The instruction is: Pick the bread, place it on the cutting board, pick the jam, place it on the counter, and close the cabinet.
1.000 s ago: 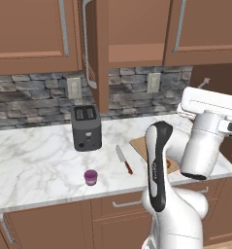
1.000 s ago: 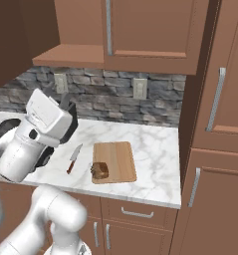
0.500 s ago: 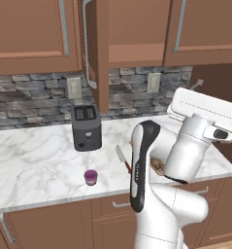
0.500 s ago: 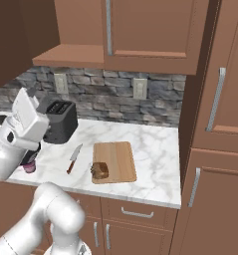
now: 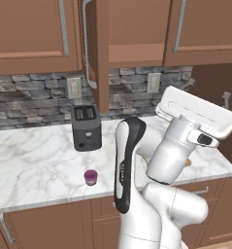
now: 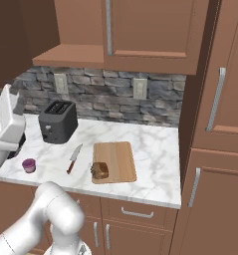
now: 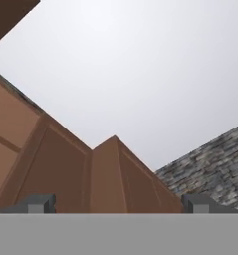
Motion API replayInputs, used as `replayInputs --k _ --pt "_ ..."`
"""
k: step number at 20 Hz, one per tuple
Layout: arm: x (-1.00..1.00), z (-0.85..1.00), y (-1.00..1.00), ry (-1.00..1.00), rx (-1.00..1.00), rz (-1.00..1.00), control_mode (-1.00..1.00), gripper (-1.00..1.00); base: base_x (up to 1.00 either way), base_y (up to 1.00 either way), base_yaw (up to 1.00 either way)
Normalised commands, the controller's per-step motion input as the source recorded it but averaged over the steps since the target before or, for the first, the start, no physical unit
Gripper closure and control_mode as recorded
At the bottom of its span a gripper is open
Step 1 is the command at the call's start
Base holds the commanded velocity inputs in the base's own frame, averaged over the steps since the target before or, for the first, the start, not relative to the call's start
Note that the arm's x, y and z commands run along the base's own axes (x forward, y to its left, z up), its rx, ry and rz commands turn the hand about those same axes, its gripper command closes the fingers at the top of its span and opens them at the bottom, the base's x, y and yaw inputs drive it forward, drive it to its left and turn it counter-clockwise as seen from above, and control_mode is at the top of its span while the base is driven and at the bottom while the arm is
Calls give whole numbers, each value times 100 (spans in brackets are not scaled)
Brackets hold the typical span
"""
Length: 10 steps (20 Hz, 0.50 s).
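The bread (image 6: 100, 170) lies on the front left corner of the cutting board (image 6: 118, 157). The purple jam (image 5: 91, 177) (image 6: 29, 165) stands on the white marble counter (image 5: 35, 155) (image 6: 155, 149), in front of the toaster. The cabinet's door (image 5: 102, 53) sticks out open, edge-on, with its silver handle (image 5: 87, 44) on its left side; the open compartment (image 6: 73, 30) shows above the toaster. My gripper (image 7: 119, 204) is open and holds nothing, its fingertips (image 7: 41, 203) wide apart and pointing up at the cabinets. The white hand (image 5: 197, 113) (image 6: 8, 124) hovers above the counter.
A dark toaster (image 5: 86, 127) (image 6: 57, 121) stands near the stone backsplash. A red-handled knife (image 6: 74, 158) lies between the jam and the board. A tall cabinet (image 6: 215, 124) bounds the counter on the right. My own arm (image 5: 127, 165) rises in front of the board.
The arm has swung left: in the right base view the hand moved from over the knife to the left edge, above the jam. Bread, jam and door have not moved.
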Motion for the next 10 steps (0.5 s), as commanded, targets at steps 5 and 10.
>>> replayInputs --k 5,10 --pt "-41 10 36 0 0 0 -100 -100 0 0 0" --pt "-42 6 29 1 0 0 -100 -100 0 0 0"
